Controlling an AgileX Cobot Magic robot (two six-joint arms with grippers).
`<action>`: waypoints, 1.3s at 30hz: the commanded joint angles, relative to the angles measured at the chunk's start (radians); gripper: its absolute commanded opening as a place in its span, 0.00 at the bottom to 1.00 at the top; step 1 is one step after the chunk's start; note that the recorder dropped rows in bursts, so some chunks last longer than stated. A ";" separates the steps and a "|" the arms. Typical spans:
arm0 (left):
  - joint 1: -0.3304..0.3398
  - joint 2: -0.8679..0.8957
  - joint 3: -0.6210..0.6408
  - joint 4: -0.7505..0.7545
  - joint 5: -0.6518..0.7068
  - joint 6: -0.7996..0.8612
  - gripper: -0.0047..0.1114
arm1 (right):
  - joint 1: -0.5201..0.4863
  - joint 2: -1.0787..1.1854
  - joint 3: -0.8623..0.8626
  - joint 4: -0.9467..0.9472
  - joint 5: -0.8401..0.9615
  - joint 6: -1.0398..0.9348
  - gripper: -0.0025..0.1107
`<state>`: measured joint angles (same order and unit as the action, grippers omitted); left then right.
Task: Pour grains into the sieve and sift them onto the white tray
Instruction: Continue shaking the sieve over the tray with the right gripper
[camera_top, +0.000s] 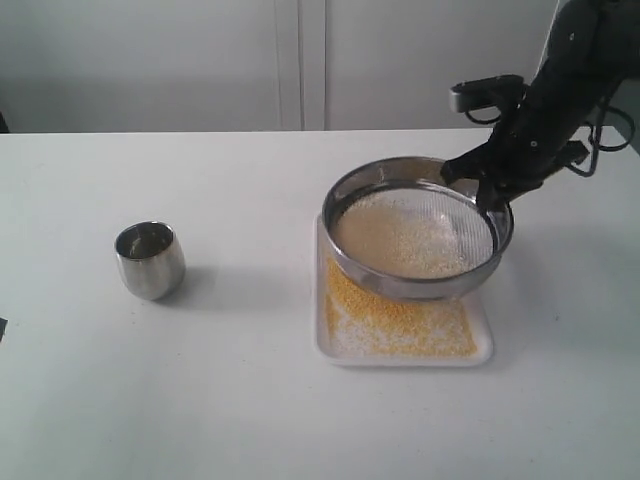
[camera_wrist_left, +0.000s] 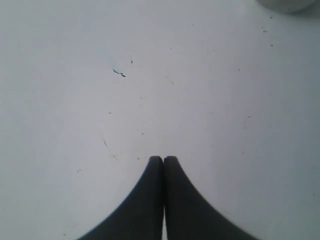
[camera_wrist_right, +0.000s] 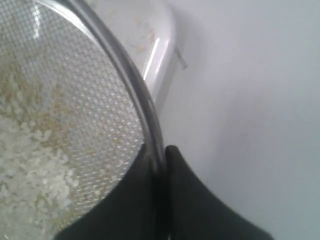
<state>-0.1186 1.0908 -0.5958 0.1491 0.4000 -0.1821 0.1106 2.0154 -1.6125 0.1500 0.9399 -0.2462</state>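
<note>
Toward the tabletop's (camera_top: 250, 400) right edge, pinching the sieve's (camera_top: 400, 285) rim in the right gripper (camera_wrist_right: 159, 152), holding it over the white tray (camera_top: 484, 350) for sifting.

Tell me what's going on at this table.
The right gripper is clamped on the rim of the sieve, holding it over the white tray. Pale grains lie in the mesh, while yellow grains are spread on the tray below. The left gripper is shut and empty above the table. The steel cup stands apart.
</note>
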 joint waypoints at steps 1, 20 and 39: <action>0.002 -0.009 0.007 -0.001 0.012 -0.001 0.04 | 0.003 -0.019 -0.006 0.218 0.103 -0.478 0.02; 0.002 -0.009 0.007 -0.001 0.012 -0.001 0.04 | -0.013 -0.033 -0.006 -0.008 -0.046 0.107 0.02; 0.002 -0.009 0.007 -0.001 0.012 -0.001 0.04 | -0.021 -0.047 -0.006 0.068 -0.043 0.005 0.02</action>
<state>-0.1186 1.0908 -0.5958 0.1491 0.4000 -0.1821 0.1042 1.9867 -1.6126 0.2113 0.9356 -0.2983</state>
